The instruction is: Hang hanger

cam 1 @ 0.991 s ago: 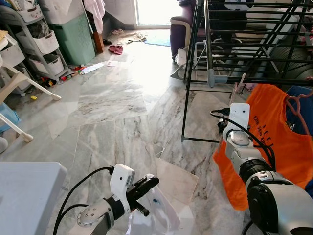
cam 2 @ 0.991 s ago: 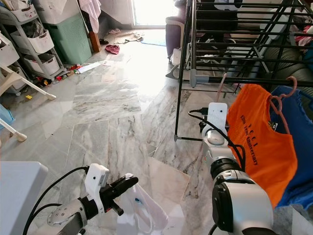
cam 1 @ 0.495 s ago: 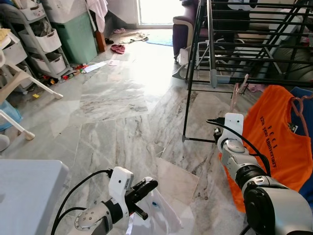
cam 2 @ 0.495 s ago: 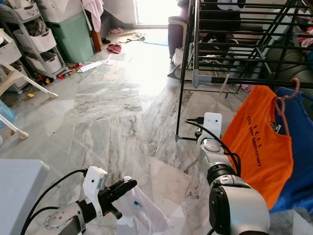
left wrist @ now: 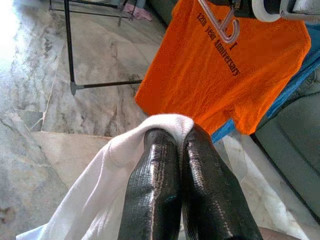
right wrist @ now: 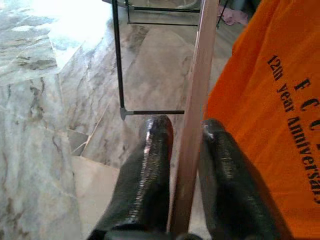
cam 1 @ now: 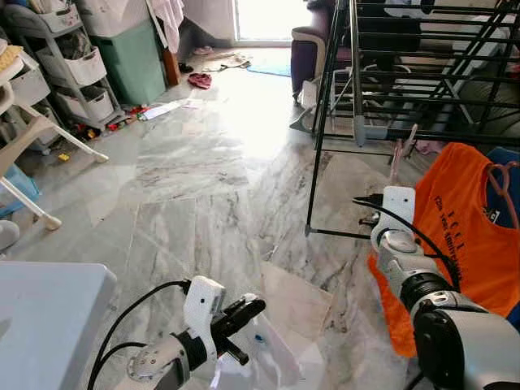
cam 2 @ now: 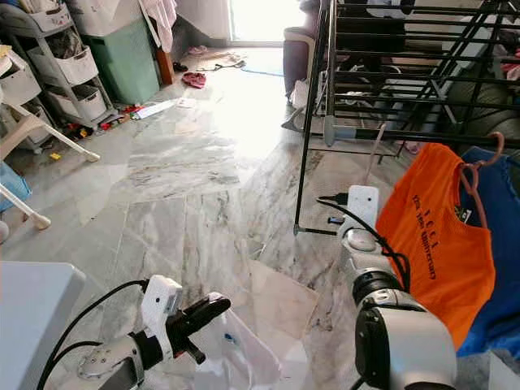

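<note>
Step in hand: carrying the pink hanger (right wrist: pixel 194 107) to the drying rack (cam 1: pixel 422 73) at upper right. The right gripper (right wrist: pixel 187 150) has its fingers clamped on the hanger; the orange T-shirt (cam 1: pixel 463 244) hangs at right. The left gripper (left wrist: pixel 182 175) pinches white cloth (left wrist: pixel 95 195) at bottom. Next move likely requires raising the hook over a rack bar.

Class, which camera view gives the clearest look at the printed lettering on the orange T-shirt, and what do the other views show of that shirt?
The left wrist view: the orange T-shirt spreads wide there, with "12th year Anniversary" readable. The right wrist view catches one edge, its lettering cut off, beside the right gripper that holds a hanger bar. The eye views show the whole shirt hanging, its print small but readable in the right one.
</note>
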Available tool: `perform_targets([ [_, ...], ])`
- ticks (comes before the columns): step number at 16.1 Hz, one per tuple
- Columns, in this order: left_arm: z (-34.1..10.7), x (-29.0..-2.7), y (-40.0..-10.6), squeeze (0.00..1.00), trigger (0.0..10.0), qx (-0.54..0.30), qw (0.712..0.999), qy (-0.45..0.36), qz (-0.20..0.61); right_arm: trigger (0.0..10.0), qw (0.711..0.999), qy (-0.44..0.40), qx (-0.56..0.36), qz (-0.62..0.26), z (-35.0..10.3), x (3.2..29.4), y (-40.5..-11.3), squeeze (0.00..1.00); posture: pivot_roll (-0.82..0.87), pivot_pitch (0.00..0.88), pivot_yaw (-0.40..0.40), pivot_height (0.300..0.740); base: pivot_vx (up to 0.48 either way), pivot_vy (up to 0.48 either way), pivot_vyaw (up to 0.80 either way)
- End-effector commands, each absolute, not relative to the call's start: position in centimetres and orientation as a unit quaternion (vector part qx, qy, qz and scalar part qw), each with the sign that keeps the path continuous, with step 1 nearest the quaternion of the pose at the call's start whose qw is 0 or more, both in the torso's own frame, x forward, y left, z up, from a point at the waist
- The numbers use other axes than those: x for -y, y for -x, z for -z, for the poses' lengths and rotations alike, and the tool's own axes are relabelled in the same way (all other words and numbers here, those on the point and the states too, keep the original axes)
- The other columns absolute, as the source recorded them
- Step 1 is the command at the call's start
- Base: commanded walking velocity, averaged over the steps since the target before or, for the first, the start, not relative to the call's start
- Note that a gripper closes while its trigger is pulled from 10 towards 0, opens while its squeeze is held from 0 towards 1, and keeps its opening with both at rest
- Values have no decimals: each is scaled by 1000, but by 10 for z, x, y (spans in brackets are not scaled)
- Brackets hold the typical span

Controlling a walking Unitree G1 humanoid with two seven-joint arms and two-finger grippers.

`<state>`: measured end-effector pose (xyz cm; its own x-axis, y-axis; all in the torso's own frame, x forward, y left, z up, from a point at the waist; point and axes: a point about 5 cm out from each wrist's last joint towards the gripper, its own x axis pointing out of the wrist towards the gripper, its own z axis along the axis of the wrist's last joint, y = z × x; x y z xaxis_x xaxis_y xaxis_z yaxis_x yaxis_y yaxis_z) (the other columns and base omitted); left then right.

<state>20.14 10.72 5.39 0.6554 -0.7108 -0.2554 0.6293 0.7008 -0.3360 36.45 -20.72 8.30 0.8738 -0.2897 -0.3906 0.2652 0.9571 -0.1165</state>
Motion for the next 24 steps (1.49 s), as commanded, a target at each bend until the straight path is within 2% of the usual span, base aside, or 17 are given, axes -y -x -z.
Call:
perform_targets([
  [1,-57,-107,-204,0,10000,-180,905,102,371,2353,966,28,-213,146,-82,210,-364,0,25,65,0,740,0,0,0],
  [2,-57,-107,-204,0,10000,-180,905,102,371,3608,965,29,-214,148,-82,211,-363,0,25,63,0,740,0,0,0],
  [3,-57,-107,-204,0,10000,-180,905,101,371,3922,965,29,-214,148,-82,212,-363,0,25,62,1,740,0,0,0],
  [4,-56,-106,-204,0,10000,-181,905,99,371,5686,964,32,-216,149,-81,214,-363,0,24,59,2,740,0,0,0],
  [5,-56,-106,-205,0,10000,-181,905,97,372,5882,964,33,-217,150,-81,215,-362,0,24,58,2,740,0,0,0],
  [6,-56,-106,-205,0,10000,-181,905,96,372,10000,964,38,-216,148,-81,215,-362,0,23,57,3,740,0,0,0],
  [7,-56,-106,-206,0,10000,-182,905,95,372,10000,965,37,-216,146,-81,215,-362,353,22,56,3,740,0,0,0],
  [8,-56,-106,-206,0,10000,-182,905,95,372,10000,966,30,-215,143,-80,215,-362,1000,20,55,5,740,0,0,0],
  [16,-56,-106,-209,0,10000,-180,906,87,373,10000,966,39,-204,154,-82,219,-361,1000,11,44,6,740,0,0,0],
  [21,-64,-126,-230,0,10000,-144,938,87,302,10000,975,70,-147,151,-100,220,-369,1000,-9,24,11,740,0,0,0],
  [24,-63,-120,-231,0,10000,-141,938,99,300,10000,974,85,-116,175,-102,226,-366,1000,-28,11,13,740,0,0,0],
])
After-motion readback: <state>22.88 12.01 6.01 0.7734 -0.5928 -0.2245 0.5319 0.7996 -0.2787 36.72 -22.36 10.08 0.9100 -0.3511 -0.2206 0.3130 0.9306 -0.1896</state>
